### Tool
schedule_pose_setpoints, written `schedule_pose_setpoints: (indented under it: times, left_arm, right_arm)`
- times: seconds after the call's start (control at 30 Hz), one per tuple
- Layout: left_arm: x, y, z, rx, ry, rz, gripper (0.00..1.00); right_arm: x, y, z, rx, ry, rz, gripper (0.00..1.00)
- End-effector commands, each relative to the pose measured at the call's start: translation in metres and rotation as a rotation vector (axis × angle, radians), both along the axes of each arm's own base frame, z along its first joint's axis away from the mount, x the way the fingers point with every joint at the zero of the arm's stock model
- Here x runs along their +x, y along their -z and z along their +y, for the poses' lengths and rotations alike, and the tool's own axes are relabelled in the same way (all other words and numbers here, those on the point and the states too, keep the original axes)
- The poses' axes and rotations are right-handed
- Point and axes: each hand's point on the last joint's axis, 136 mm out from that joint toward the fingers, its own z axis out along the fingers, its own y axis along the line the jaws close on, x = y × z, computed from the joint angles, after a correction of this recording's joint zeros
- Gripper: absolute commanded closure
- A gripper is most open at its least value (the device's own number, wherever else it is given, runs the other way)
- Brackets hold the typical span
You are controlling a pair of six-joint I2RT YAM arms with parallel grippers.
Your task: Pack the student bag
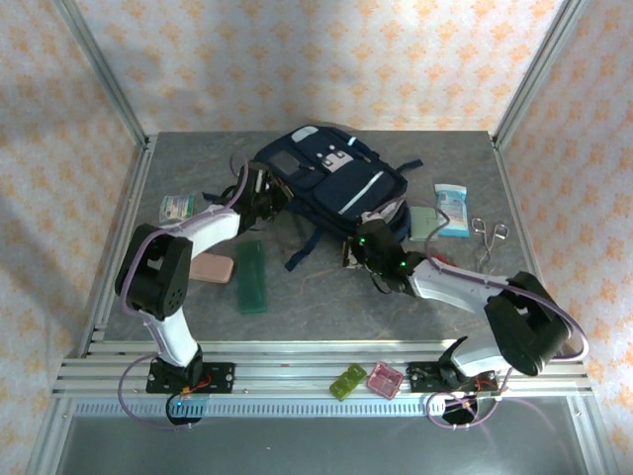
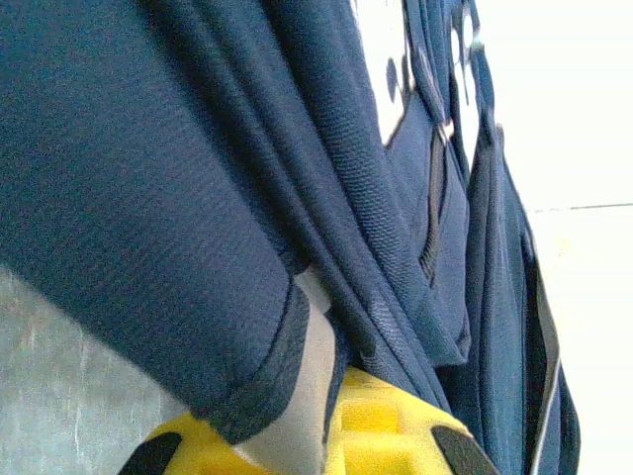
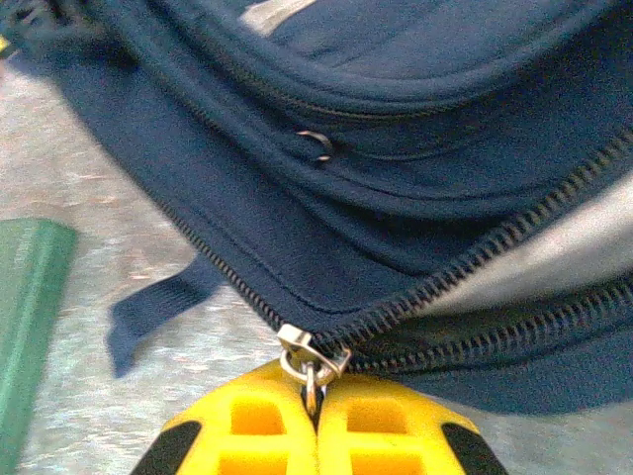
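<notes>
The student bag (image 1: 331, 178), a large navy backpack with pale patches and a light stripe, lies at the back middle of the table. My left gripper (image 1: 259, 201) is at its left side, and in the left wrist view my left gripper (image 2: 334, 406) is shut on a fold of the bag's navy fabric (image 2: 247, 297) with a grey edge strip. My right gripper (image 1: 356, 253) is at the bag's near edge. In the right wrist view my right gripper (image 3: 316, 391) is shut on the metal zipper pull (image 3: 313, 374), hanging from the slider (image 3: 301, 346) where the zipper teeth part.
A green case (image 1: 252, 277) and a pink item (image 1: 211, 267) lie near the left arm, with a small packet (image 1: 177, 207) further back. Right of the bag are a tissue pack (image 1: 454, 209), a green pad (image 1: 425, 222) and metal scissors (image 1: 488, 239). Two small boxes (image 1: 366, 380) rest on the front rail.
</notes>
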Motion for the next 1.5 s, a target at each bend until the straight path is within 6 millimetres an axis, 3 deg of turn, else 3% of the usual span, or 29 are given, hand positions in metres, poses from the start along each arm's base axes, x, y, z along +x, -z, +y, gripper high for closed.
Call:
schedule_pose_setpoints:
  times: [0.0, 0.1, 0.2, 0.4, 0.53, 0.67, 0.8, 1.03, 1.13, 1.4, 1.47]
  left_arm:
    - [0.051, -0.043, 0.051, 0.125, -0.151, -0.167, 0.97]
    - [0.058, -0.05, 0.049, 0.127, -0.122, -0.169, 0.59]
    - [0.045, -0.055, 0.041, 0.097, -0.078, -0.172, 0.45]
    - [-0.019, -0.043, 0.038, 0.049, -0.039, -0.15, 0.43]
    - [-0.065, -0.019, 0.03, 0.075, -0.014, -0.104, 0.41]
    - [-0.098, 0.004, 0.015, 0.056, -0.001, -0.072, 0.4]
    - [-0.11, 0.018, -0.007, 0.01, 0.011, -0.075, 0.4]
    - [-0.093, 0.02, -0.019, 0.006, -0.038, -0.139, 0.36]
    - [-0.084, 0.031, -0.021, 0.02, -0.047, -0.126, 0.44]
    - [-0.069, 0.053, -0.025, 0.067, -0.048, -0.081, 1.0]
    - [-0.066, 0.052, -0.022, 0.076, -0.052, -0.082, 1.0]
  right_arm:
    - [-0.009, -0.005, 0.044, 0.072, -0.087, 0.058, 1.0]
    - [-0.011, -0.007, 0.083, 0.137, -0.156, 0.081, 1.0]
    - [-0.008, -0.006, 0.106, 0.195, -0.187, 0.096, 1.0]
    - [-0.006, 0.008, 0.118, 0.231, -0.2, 0.126, 1.0]
    - [-0.007, 0.012, 0.119, 0.23, -0.207, 0.131, 1.0]
    - [-0.008, 0.014, 0.121, 0.237, -0.21, 0.134, 1.0]
    - [-0.01, 0.015, 0.123, 0.242, -0.215, 0.14, 1.0]
    - [-0.014, 0.015, 0.125, 0.245, -0.221, 0.139, 1.0]
    - [-0.015, 0.014, 0.127, 0.253, -0.225, 0.14, 1.0]
    - [-0.017, 0.014, 0.127, 0.243, -0.222, 0.157, 1.0]
    - [-0.02, 0.015, 0.123, 0.232, -0.217, 0.164, 1.0]
